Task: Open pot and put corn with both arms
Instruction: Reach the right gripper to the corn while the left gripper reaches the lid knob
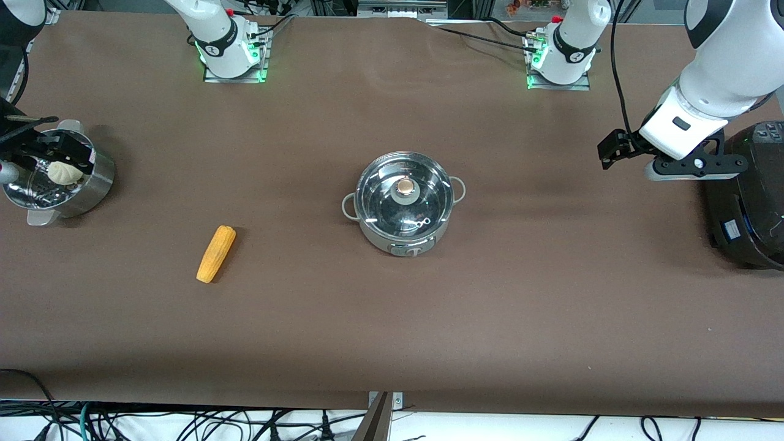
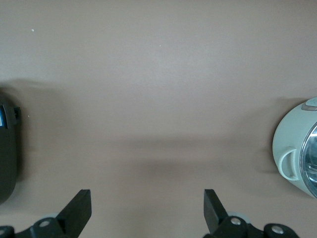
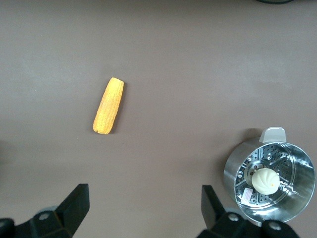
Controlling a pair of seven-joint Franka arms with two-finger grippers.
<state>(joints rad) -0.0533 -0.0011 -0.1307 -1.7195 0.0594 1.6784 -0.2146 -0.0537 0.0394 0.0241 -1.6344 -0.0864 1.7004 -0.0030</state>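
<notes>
The steel pot stands mid-table with its glass lid on and the tan knob at the centre. Its edge shows in the left wrist view. The yellow-orange corn lies on the table toward the right arm's end, nearer the front camera than the pot. It also shows in the right wrist view. My left gripper hangs open and empty above bare table beside the black cooker; its open fingers show in its wrist view. My right gripper is open and empty, up by the steamer basket.
A steel steamer basket with a white bun stands at the right arm's end; it shows in the right wrist view. A large black cooker stands at the left arm's end. Brown cloth covers the table.
</notes>
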